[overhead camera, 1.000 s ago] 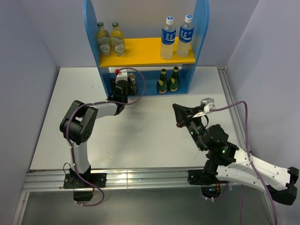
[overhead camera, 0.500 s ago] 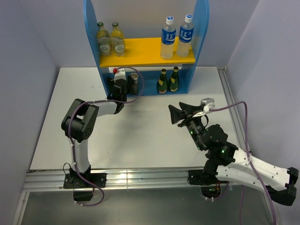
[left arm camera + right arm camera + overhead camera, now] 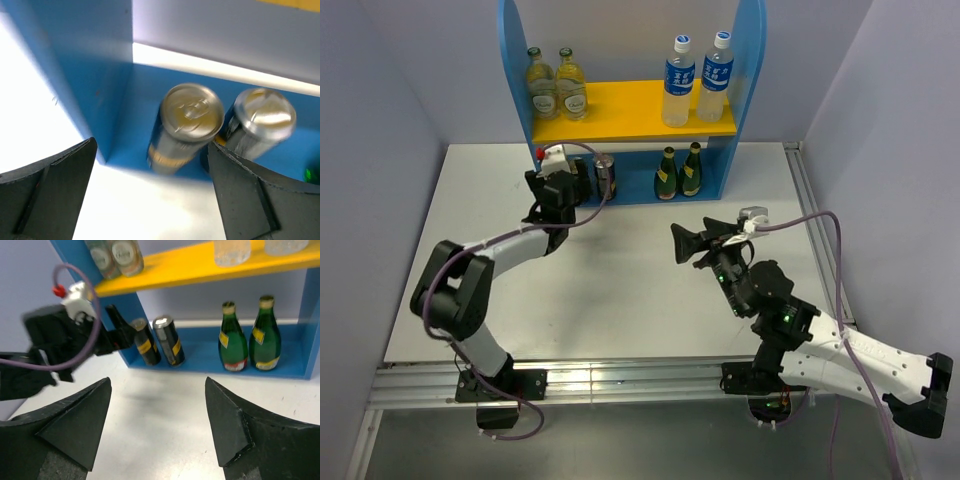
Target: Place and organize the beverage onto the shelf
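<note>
White table; aluminium rail along its near edge, second rail down its right side; pale lavender walls at left, back and right

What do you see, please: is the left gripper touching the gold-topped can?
Cannot tell. In the left wrist view the open left gripper flanks the gold-topped can; one finger meets its outline.

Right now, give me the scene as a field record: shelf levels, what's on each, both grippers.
shelf: two-level rack with blue round-topped side panels and a yellow-orange upper board, at the far edge of the white table
upper level: two pale yellow glass bottles left, two clear plastic bottles with blue labels right
lower level: two dark metal cans left, two green glass bottles right
all drinks: upright
left gripper: open, just in front of the cans, gripping nothing
right gripper: open, empty, above the table
</note>
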### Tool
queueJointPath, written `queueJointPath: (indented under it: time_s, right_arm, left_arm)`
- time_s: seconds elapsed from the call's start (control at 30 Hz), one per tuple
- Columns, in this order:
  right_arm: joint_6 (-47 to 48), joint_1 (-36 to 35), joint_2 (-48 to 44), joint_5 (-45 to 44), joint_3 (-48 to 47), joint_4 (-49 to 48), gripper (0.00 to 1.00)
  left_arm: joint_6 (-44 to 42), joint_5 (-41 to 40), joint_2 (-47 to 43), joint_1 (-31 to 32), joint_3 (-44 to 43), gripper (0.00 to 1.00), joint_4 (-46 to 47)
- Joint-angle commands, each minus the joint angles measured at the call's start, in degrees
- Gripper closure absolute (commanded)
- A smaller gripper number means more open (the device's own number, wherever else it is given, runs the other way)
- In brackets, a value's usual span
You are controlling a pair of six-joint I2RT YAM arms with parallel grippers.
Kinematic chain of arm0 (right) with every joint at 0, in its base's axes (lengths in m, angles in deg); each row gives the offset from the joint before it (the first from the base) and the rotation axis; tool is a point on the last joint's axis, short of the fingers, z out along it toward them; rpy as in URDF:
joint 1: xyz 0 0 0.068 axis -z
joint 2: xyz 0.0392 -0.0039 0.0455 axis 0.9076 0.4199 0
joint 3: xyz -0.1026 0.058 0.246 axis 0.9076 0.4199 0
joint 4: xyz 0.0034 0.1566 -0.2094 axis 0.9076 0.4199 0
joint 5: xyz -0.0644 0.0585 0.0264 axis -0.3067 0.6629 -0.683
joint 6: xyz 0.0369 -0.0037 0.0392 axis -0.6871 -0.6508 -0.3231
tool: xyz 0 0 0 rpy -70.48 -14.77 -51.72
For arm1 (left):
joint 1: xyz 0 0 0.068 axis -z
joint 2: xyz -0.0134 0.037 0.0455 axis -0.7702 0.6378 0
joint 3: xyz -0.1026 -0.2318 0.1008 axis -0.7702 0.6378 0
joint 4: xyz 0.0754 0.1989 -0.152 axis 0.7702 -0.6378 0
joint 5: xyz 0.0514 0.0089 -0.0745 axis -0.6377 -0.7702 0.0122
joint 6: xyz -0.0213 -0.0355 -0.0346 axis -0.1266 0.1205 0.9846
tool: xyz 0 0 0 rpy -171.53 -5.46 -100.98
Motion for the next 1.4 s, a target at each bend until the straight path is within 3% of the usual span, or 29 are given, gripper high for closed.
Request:
queueJointPath:
  time_s: [0.0, 0.17, 0.33, 0.37, 0.5, 0.67, 1.37]
  right_arm:
    - [-4.4, 1.4, 3.5, 2.4, -1.8, 1.9, 0.17]
    - [-8.8, 6.3, 13.2, 12.1, -11.0, 15.2, 0.14]
    - [-8.6, 6.9, 16.5, 12.4, -26.9, 30.1, 0.15]
    - [-7.9, 6.8, 14.4, 12.7, -27.8, 30.8, 0.15]
    - [-3.8, 6.8, 6.6, 9.6, -31.6, 34.5, 0.11]
    - [-0.6, 6.8, -3.8, 12.9, -34.0, 39.2, 0.08]
    - [-2.0, 6.8, -9.1, 12.6, -33.7, 41.0, 0.08]
  left_arm:
    - [6.2, -0.3, -8.2, 1.5, 3.4, 0.02, -7.6]
    - [7.1, -6.4, -18.2, 7.3, 5.4, 0.04, -21.5]
    - [9.1, -14.1, -32.2, 15.7, -2.4, 0.04, -37.5]
    - [10.1, -12.1, -34.5, 16.6, -3.2, 0.05, -42.7]
    - [11.4, -9.2, -48.6, 20.1, -2.3, 0.07, -47.3]
    - [10.1, -10.1, -57.3, 25.6, -1.3, 0.05, -47.9]
    - [10.3, -16.1, -56.6, 28.2, -2.1, 0.05, -50.7]
